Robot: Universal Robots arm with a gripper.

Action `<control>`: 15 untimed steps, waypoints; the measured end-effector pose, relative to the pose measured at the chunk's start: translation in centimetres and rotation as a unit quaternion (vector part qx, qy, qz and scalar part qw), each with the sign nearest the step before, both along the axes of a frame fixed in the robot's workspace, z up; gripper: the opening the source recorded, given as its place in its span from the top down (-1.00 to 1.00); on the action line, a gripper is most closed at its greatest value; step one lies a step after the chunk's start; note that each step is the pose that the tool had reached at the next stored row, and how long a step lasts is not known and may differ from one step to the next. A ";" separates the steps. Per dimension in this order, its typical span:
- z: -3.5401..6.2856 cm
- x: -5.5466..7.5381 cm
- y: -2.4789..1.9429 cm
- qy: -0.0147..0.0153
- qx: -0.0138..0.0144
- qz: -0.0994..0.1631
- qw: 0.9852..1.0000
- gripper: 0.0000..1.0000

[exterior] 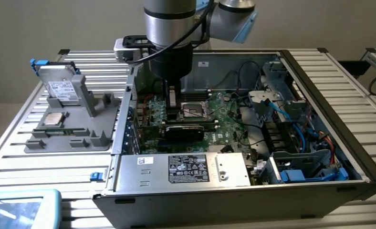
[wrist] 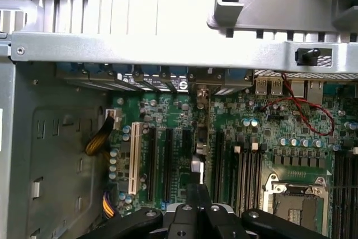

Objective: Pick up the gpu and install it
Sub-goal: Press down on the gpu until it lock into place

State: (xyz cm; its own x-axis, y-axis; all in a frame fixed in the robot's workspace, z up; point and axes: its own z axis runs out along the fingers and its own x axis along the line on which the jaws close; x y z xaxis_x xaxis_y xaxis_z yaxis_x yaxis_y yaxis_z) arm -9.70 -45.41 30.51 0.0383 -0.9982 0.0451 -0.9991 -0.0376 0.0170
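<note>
The gpu [exterior: 186, 130] is a green card with a black cooler block. It stands on edge, low over the motherboard [exterior: 229, 121] inside the open computer case [exterior: 315, 71], just in front of the bare processor socket [exterior: 191, 110]. My gripper [exterior: 174, 106] reaches straight down into the case above it. In the wrist view the gpu [wrist: 197, 149] is a thin edge-on strip running from my gripper [wrist: 197, 195] towards the case's rear wall, between the black expansion slots [wrist: 168, 160] and the memory slots [wrist: 246, 166]. The fingers sit close together above the card. Whether it is seated in a slot I cannot tell.
A grey fixture tray [exterior: 105, 138] at the exterior view's left carries a silver hard drive [exterior: 62, 88] and a processor [exterior: 53, 119]. The power supply [exterior: 194, 168] fills the case's near side. A drive cage [exterior: 302, 162] and blue cables [exterior: 296, 119] crowd the exterior view's right.
</note>
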 end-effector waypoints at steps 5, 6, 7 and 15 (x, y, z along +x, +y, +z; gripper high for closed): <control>-0.91 -0.1 0.23 0.000 -0.001 -0.001 1.000 0.79; -1.10 -0.1 0.31 0.000 -0.001 -0.001 1.000 0.79; -1.28 -0.2 0.39 0.000 -0.002 -0.001 1.000 0.79; -2.74 -0.8 0.93 0.000 -0.002 -0.002 1.000 0.79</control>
State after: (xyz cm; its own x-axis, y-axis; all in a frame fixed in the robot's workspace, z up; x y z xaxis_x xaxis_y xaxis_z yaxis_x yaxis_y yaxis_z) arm -10.50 -44.49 27.78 0.0342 -0.9982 0.0490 -0.9993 -0.0334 0.0167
